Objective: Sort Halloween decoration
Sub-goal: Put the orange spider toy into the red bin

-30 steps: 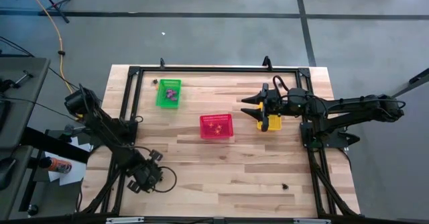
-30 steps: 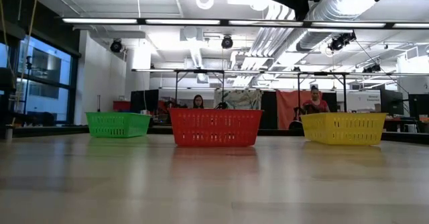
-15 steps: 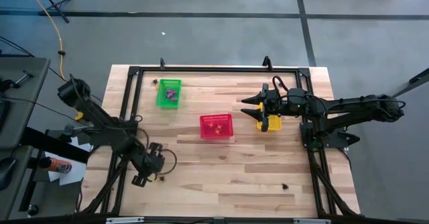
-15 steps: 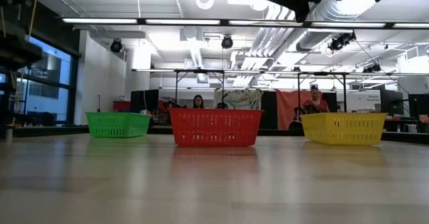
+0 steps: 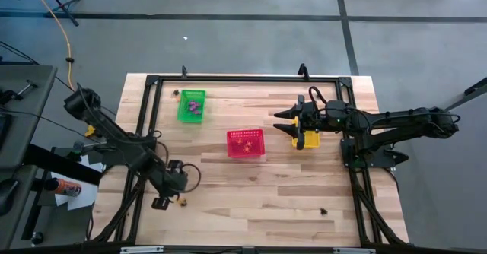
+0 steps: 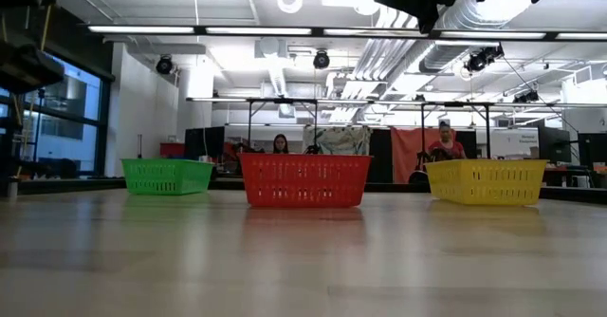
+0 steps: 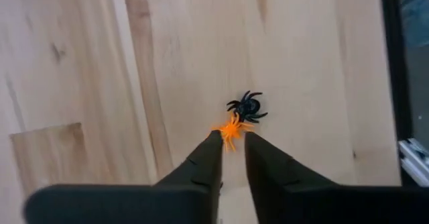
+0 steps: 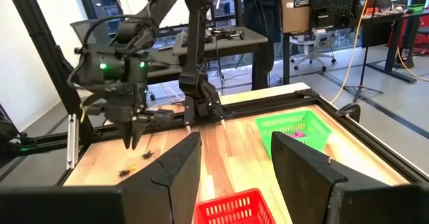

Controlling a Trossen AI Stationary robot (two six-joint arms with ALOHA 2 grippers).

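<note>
**Baskets in a row, left gripper down over two spiders**

Baskets stand in a diagonal row across the far half of the wooden table [image 5: 251, 178]. At about 10 o'clock from the table's centre sits the green basket [image 5: 191, 106] with purple trinkets [image 5: 195, 106] inside; the red basket [image 5: 246, 144] at the centre holds a few small orange pieces [image 5: 245, 141]; the yellow basket [image 5: 307, 138] lies at about 2 o'clock, mostly covered by the right gripper [image 5: 283, 122], so its contents cannot be made out.

The left gripper [image 7: 231, 138] points down at the boards near 7 o'clock. Its fingers stand a narrow gap apart, with an orange spider [image 7: 230, 128] at their tips and a black spider [image 7: 247, 107] touching it just beyond — whether the orange one is actually pinched cannot be told. The right gripper hangs with its fingers partly open, holding nothing.

Compared with a second ago, the left arm has raised its gripper a little and turned it above the pair; the right arm and all three baskets have not moved.

Another dark trinket [image 5: 324, 211] lies alone at about 5 o'clock, near the right rail. A black frame [image 5: 251, 78] runs along the far edge and both sides. Between the baskets and the near edge the boards are otherwise open.
</note>
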